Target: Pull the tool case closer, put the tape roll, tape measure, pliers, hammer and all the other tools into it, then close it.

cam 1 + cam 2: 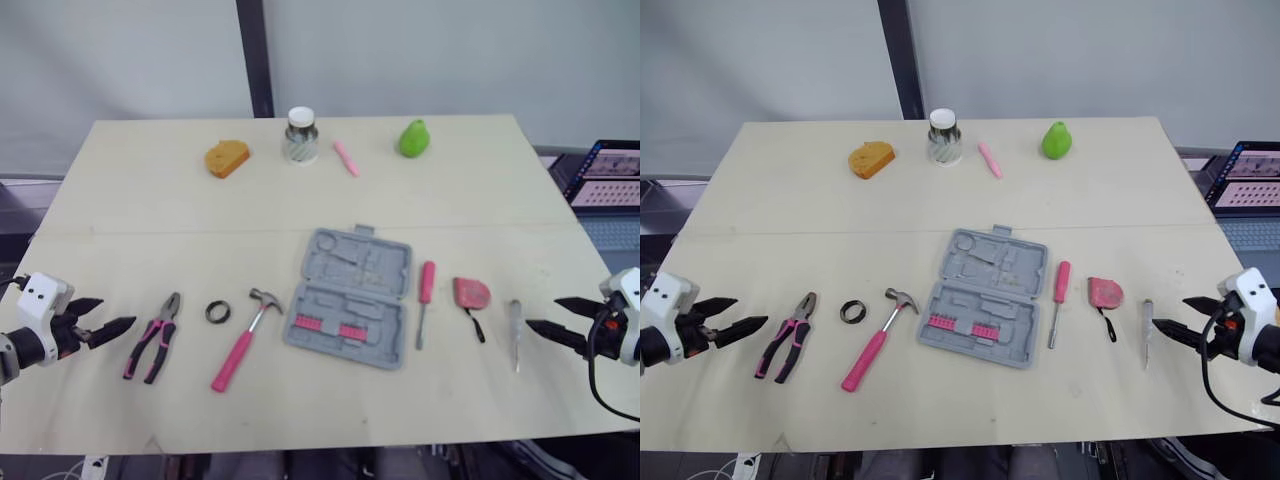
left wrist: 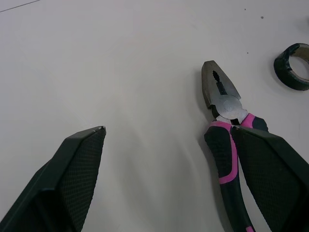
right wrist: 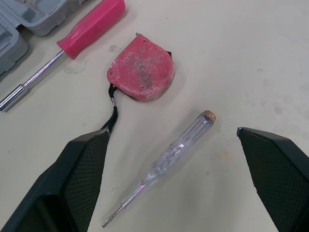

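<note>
Left wrist view: textured black left fingers (image 2: pixel 72 179) gape beside rubber-gripped pliers (image 2: pixel 226 104); right wrist view: right fingers (image 3: pixel 72 183) gape near a clear screwdriver (image 3: pixel 178 150).

Illegible lettering on tape measure (image 3: pixel 140 67)

Open grey tool case (image 1: pixel 350 300) lies between hammer (image 1: pixel 243 340) and tape measure (image 1: pixel 471 293)

A pale table (image 1: pixel 150 210) carries an open tool case (image 1: pixel 350 297), hammer (image 1: pixel 243 340), pliers (image 1: pixel 153 337) and tape measure (image 1: pixel 471 292).
</note>
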Robot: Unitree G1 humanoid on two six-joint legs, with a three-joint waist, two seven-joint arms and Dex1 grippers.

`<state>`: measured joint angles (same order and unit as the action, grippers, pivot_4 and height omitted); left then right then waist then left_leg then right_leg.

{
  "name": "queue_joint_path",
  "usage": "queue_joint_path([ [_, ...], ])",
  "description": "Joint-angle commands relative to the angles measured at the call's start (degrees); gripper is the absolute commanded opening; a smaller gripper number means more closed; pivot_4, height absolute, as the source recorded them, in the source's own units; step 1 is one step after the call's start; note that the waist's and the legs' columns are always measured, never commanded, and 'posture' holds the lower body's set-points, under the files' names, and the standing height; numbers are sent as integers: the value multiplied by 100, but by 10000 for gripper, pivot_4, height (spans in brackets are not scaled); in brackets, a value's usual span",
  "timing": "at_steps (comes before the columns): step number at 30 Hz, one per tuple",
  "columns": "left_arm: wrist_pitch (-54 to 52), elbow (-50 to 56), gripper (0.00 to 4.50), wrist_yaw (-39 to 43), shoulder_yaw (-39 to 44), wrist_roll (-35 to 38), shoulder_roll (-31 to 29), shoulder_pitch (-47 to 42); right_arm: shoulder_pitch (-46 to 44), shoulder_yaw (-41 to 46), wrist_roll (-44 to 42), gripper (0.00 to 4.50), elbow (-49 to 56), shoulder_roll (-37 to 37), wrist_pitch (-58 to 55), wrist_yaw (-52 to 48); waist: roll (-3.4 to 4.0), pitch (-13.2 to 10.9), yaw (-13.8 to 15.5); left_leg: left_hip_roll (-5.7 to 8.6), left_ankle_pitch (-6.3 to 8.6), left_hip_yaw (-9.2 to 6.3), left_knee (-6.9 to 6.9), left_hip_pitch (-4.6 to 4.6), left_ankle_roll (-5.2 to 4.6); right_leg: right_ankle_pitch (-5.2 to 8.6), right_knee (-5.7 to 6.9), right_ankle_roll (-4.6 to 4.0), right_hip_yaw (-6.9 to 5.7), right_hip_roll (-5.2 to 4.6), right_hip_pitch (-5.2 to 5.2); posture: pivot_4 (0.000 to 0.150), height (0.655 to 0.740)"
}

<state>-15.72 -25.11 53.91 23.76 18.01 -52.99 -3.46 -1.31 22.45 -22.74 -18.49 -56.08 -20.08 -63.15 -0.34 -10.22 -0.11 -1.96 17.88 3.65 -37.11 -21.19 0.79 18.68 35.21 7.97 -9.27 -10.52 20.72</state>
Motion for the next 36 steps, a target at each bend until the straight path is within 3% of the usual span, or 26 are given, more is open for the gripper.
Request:
queue_joint_path([
  [1,20,9,44245,47,175,43,-179,14,-39,66,-24,45000,58,-15,93,-61,0,0,0,0,0,0,0,0,0,0,0,0,0,0,0,1500,7400],
  [26,87,0,44245,-10,122,-29,-172,-87,-91,28,-44,45000,-171,39,321,-67,0,0,4,0,2,1,3,1,0,0,7,0,1,0,4,1500,7400],
  [30,-239,602,44245,7,26,158,-80,-210,29,241,-521,45000,745,134,-296,76,-1,0,4,0,5,1,4,-1,0,0,5,0,0,0,5,1500,7400],
  [36,-1029,2125,44245,264,-1264,274,361,-1034,60,-113,-1021,45000,2992,602,-1471,989,0,0,132,0,5,-4,-8,-3,1,0,11,0,4,0,2,1500,7400],
])
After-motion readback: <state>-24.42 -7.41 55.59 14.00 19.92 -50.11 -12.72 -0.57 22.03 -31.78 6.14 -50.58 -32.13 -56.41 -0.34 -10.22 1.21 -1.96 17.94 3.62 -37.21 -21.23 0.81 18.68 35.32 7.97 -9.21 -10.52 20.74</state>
